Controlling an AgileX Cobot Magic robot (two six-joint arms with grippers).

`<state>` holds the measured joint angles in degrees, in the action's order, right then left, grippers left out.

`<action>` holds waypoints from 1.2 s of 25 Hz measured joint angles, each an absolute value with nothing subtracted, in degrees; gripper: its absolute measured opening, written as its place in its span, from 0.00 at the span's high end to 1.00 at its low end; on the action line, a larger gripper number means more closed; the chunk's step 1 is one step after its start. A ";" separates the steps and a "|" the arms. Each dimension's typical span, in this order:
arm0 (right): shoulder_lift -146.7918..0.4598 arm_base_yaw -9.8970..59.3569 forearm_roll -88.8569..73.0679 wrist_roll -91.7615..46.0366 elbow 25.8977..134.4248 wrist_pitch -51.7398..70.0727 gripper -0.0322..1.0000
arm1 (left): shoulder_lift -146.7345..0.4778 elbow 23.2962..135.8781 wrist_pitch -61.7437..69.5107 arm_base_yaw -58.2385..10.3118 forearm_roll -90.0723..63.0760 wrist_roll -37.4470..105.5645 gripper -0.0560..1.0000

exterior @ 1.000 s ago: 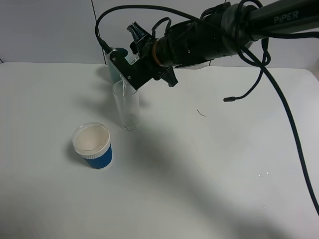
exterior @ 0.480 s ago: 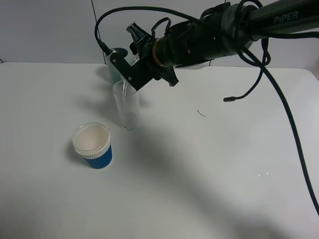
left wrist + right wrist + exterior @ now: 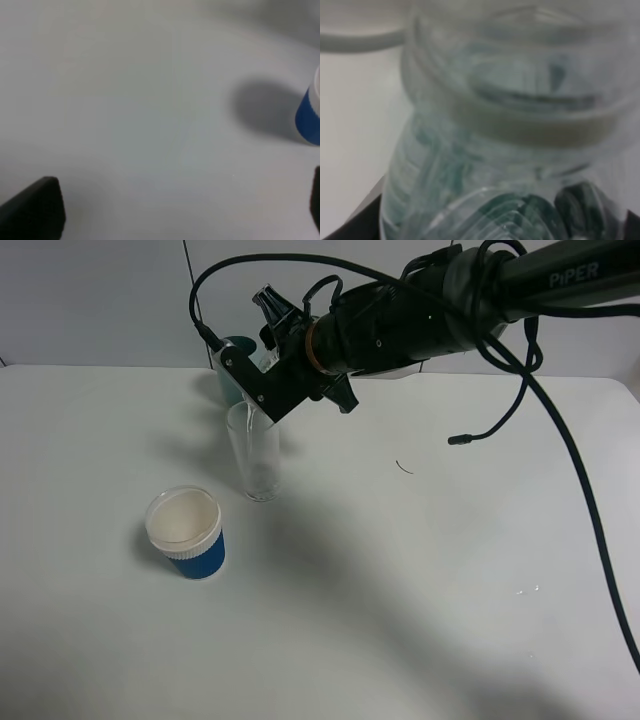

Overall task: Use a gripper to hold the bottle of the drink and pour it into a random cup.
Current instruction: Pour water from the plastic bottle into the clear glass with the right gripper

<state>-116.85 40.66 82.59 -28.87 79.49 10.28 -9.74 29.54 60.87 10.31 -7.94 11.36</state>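
1. Clear ribbed plastic with a dark green label: the bottle of the drink [image 3: 510, 150] is pinched between the fingers of the right gripper [image 3: 260, 370]. It is tipped steeply, with its open mouth at the gripper's lower tip.
2. Directly beneath that tip stands the cup [image 3: 255, 455], a tall, narrow, straight-sided glass. It is upright, and the bottle's mouth is just at its rim.
3. Just beyond the right gripper, and partly hidden by it, is an opaque teal cup [image 3: 228, 385].
4. Well apart from the gripper, towards the camera, a blue ribbed cup [image 3: 190, 535] with a wide white rim stands upright.
5. All of these rest on a smooth white table [image 3: 420, 590]. A thin black cable [image 3: 460, 440] dangles loose behind the gripper.
6. The left gripper [image 3: 175, 207] hangs over the table with its dark fingers spread wide, the blue ribbed cup near one of them.
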 joint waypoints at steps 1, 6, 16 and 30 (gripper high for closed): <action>-116.85 40.66 82.59 -28.89 79.49 10.28 0.43 | -9.74 29.54 60.87 10.31 -7.94 11.36 0.01; -116.85 40.66 82.59 -29.44 79.49 10.28 0.43 | -9.74 29.54 60.87 10.31 -7.94 11.36 0.01; -116.85 40.66 82.64 -30.69 79.49 10.28 0.43 | -9.74 29.54 60.87 10.31 -7.94 11.36 0.01; -116.85 40.66 82.64 -31.74 79.49 10.33 0.43 | -9.74 29.54 60.87 10.31 -7.94 11.36 0.01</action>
